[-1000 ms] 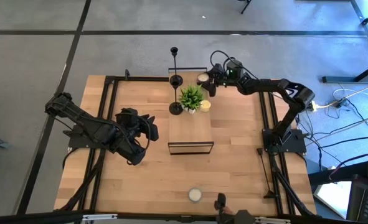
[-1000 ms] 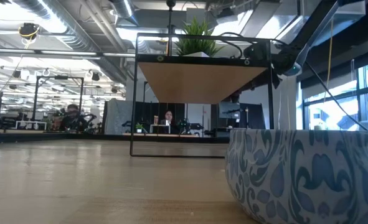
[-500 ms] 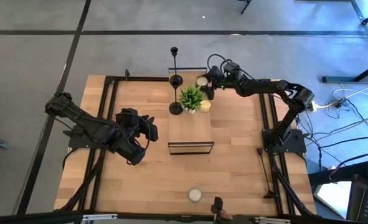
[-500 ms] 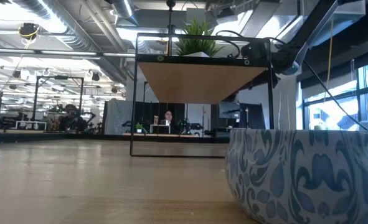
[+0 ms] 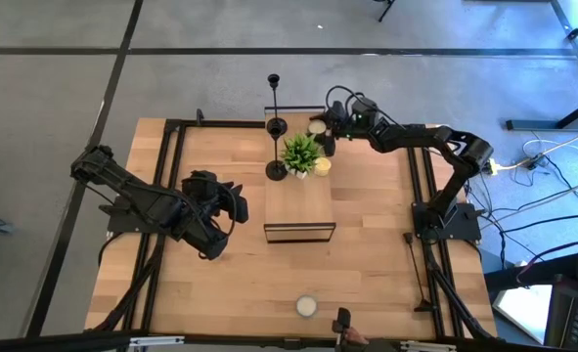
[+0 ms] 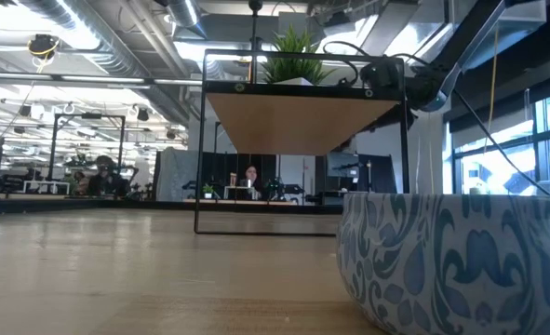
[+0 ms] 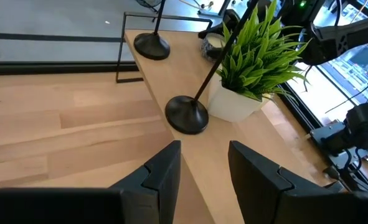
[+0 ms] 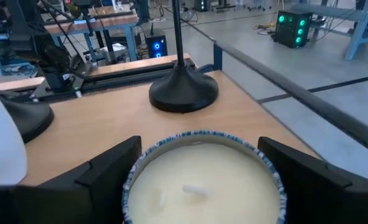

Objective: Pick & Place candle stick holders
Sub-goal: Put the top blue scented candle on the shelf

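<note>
Two black candle stick holders stand by their round bases on the raised wooden shelf (image 5: pixel 298 210): one at the shelf's far left corner (image 5: pixel 276 127), one nearer (image 5: pixel 276 171). Both show in the left wrist view (image 7: pixel 151 45) (image 7: pixel 187 115). A third does not show. My right gripper (image 5: pixel 324 130) is open at the shelf's far right corner. Its fingers stand on either side of a white candle in a blue-patterned bowl (image 8: pixel 202 180). My left gripper (image 5: pixel 238 200) is open and empty, left of the shelf. My right gripper reaches level from the table's right, one finger (image 8: pixel 103 177) on each side of the candle bowl's rim (image 8: pixel 199 138). I cannot tell whether the fingers touch the bowl, which sits on the shelf.
A green potted plant (image 5: pixel 301 152) and a small yellow candle (image 5: pixel 322 166) stand on the shelf between the holders and my right gripper. Another candle in a patterned bowl (image 5: pixel 306 306) sits near the table's near edge, large in the low view (image 6: pixel 451 261).
My right gripper has moved a little toward the table's left edge, with the white candle's bowl already between its fingers.
</note>
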